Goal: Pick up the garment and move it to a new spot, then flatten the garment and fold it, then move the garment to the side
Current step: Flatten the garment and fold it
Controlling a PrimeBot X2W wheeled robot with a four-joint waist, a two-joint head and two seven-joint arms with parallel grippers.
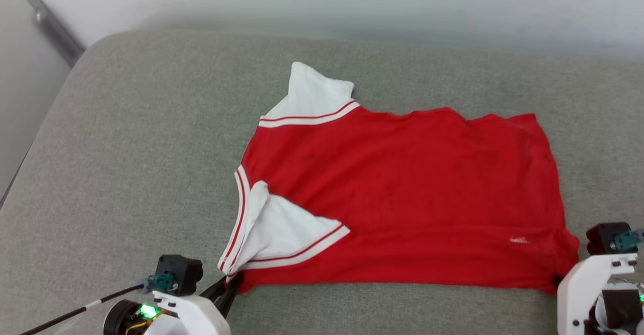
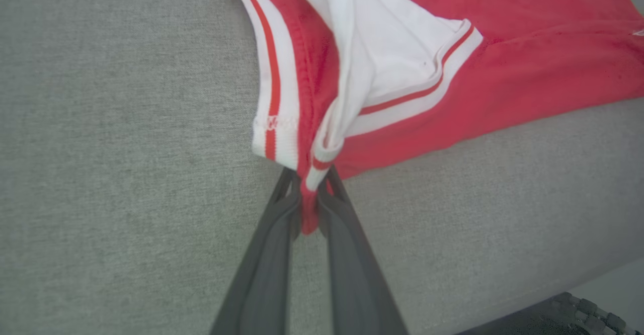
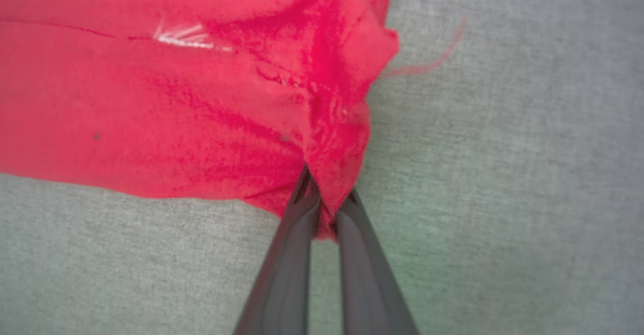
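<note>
- Garment point(image 1: 402, 194): a red T-shirt with white sleeves, lying spread on the grey cushion point(image 1: 126, 149), plain red face up, collar end toward the robot's left and hem toward its right.
- Far sleeve point(image 1: 312, 96) points away from the robot. The near sleeve point(image 1: 282, 229) is folded in over the red body, its red-and-white stripe trim showing.
- Left gripper point(image 2: 308, 194): jaws clenched on the near left corner of the shirt, where the striped trim point(image 2: 271, 93) and red cloth bunch into a narrow fold between the dark fingers point(image 2: 266, 254).
- Right gripper point(image 3: 326, 209): jaws pinched tight on the near right hem corner, the red fabric puckered into a small peak just above the fingertips.
- A small white mark point(image 1: 519, 240) sits on the red cloth near that corner.
- Both held corners lie along the shirt's near edge, low over the cushion.
</note>
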